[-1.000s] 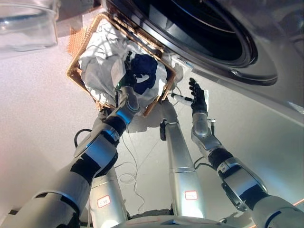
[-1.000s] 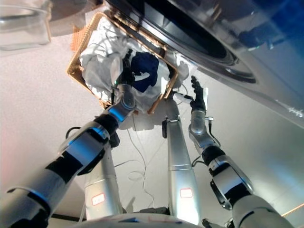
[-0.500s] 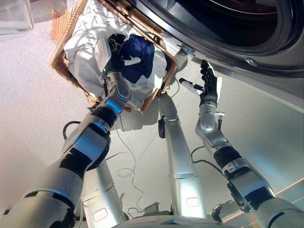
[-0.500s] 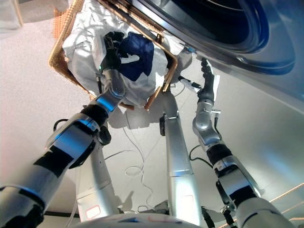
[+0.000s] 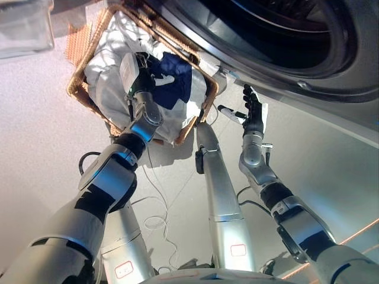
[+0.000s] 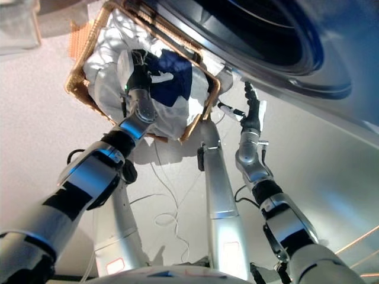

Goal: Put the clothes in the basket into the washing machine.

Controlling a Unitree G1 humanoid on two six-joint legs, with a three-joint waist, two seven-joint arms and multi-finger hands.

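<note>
I see my left hand [image 5: 141, 80] down inside the basket [image 5: 79, 90], fingers curled into the dark blue garment [image 5: 173, 86] that lies on the white clothes [image 5: 109, 71] filling it. My right hand [image 5: 253, 116] hangs in the air just past the basket's right rim, fingers straight and slightly spread, holding nothing. The washing machine [image 5: 308, 71] rises directly behind the basket, its round opening [image 5: 278, 29] dark.
</note>
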